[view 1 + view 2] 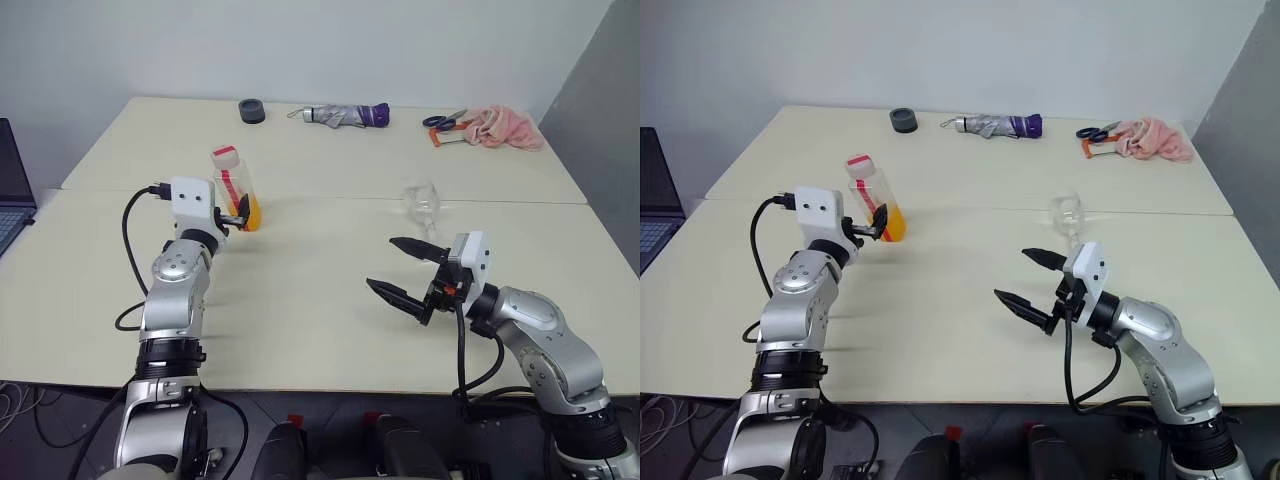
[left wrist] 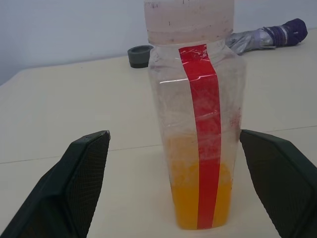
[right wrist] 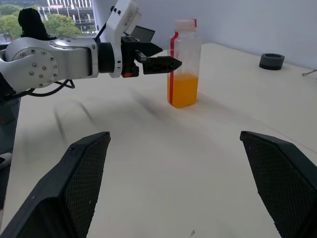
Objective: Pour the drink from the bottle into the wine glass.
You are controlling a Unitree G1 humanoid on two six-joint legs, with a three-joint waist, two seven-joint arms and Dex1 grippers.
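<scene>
The bottle (image 1: 234, 188) stands upright on the left half of the table, clear plastic with a red stripe and a white-and-red cap. The orange drink (image 2: 185, 198) fills its lower part. My left gripper (image 1: 238, 216) is open and level, and the bottle (image 2: 198, 124) stands right of centre just beyond its fingertips, untouched. The wine glass (image 1: 424, 201) stands upright and empty to the right of the middle. My right gripper (image 1: 382, 263) hangs open in front of the glass, pointing left toward the bottle (image 3: 184, 64), with nothing between its fingers.
Along the far edge lie a black ring (image 1: 252, 110), a folded umbrella (image 1: 345, 116), scissors (image 1: 443, 121) and a pink cloth (image 1: 506, 129). A laptop (image 1: 12, 190) sits past the table's left side. A seam (image 1: 330, 197) crosses the table.
</scene>
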